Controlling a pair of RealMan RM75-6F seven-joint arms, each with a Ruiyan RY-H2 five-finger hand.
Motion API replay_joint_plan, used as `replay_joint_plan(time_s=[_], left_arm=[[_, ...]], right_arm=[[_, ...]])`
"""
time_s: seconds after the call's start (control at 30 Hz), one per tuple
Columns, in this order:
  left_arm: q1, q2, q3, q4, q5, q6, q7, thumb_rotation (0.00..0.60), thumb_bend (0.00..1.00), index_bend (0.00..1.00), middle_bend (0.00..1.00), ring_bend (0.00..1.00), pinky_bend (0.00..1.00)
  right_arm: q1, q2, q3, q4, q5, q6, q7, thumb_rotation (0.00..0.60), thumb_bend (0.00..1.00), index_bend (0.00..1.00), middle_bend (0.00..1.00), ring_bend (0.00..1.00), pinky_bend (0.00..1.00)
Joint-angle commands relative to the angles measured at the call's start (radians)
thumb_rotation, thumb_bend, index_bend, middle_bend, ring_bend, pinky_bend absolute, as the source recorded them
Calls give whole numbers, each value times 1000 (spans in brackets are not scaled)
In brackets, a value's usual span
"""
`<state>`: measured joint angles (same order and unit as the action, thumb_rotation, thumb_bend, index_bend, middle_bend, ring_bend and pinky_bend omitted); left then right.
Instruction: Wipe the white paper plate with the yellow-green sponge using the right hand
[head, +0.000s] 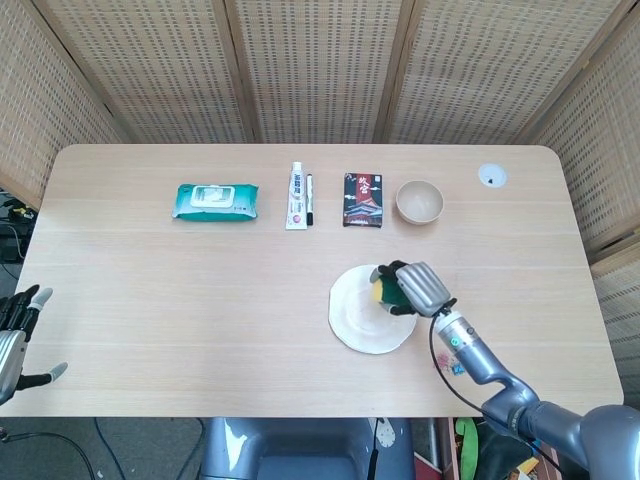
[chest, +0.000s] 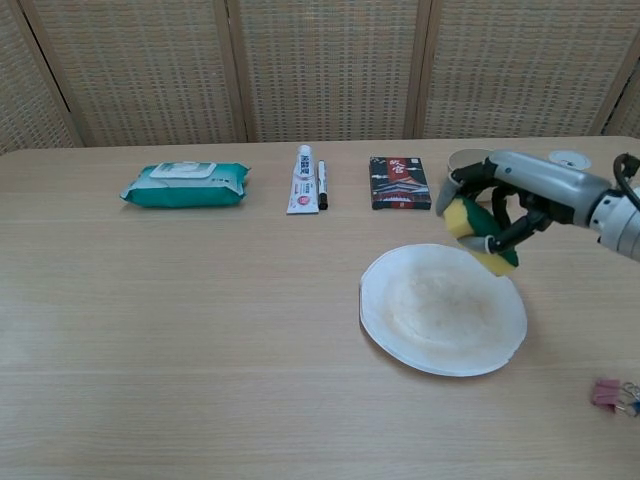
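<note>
A white paper plate (head: 360, 315) (chest: 430, 315) lies on the table, right of centre, its inside faintly stained. My right hand (head: 415, 287) (chest: 510, 195) grips the yellow-green sponge (head: 384, 289) (chest: 474, 230) and holds it lifted above the plate's far right rim, clear of the surface. My left hand (head: 15, 335) hangs off the table's left edge with its fingers spread and nothing in them; the chest view does not show it.
Along the back of the table lie a teal wipes pack (chest: 185, 184), a white tube (chest: 302, 180) with a black pen (chest: 321, 185), a dark card box (chest: 399, 183) and a beige bowl (head: 419, 201). Binder clips (chest: 613, 394) sit at the front right.
</note>
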<state>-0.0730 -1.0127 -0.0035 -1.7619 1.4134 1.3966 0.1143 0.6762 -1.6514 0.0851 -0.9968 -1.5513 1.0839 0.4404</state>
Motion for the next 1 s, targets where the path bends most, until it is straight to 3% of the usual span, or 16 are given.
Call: replay_joint_plan(time_s=[0.03,0.33,0.43,0.5,0.57,0.67,0.8,1.0], left_arm=[[0,1,1,0,2,1,-3,600,0,0,0,0,0],[-1,0,2,-2,3,-1,3,600,0,0,0,0,0],[-1,-1,2,-2,1,-2,5,600,0,0,0,0,0],[-1,-2,2,-2,0,-2,7,600,0,0,0,0,0],[-2,-1,3,-4,1,-4,6,600,0,0,0,0,0],[3,2,6,-5,8,5,1,600,0,0,0,0,0],[6,5,6,-5,12,10,-7,600,0,0,0,0,0],[4,3,7,3,19,9,-14,600,0,0,0,0,0]], right_arm=[[8,49,31,-12,49,-28,-50,600,338,399,505,376,562],[-13,-8,-12,207,84,-102,-251,600,337,399,486,376,521],[-12,-29,-23,259,93,-140,-303,600,320,343,350,330,422],[-9,-32,-23,262,114,-192,-326,600,175,220,232,233,274],[-2,-19,-14,234,148,-257,-352,600,41,114,136,131,165],[-10,7,19,147,195,-258,-390,600,0,9,20,10,85],[-41,77,54,-17,217,-174,-434,600,0,0,0,0,36],[-113,210,63,-272,194,-30,-441,600,0,0,0,0,0]])
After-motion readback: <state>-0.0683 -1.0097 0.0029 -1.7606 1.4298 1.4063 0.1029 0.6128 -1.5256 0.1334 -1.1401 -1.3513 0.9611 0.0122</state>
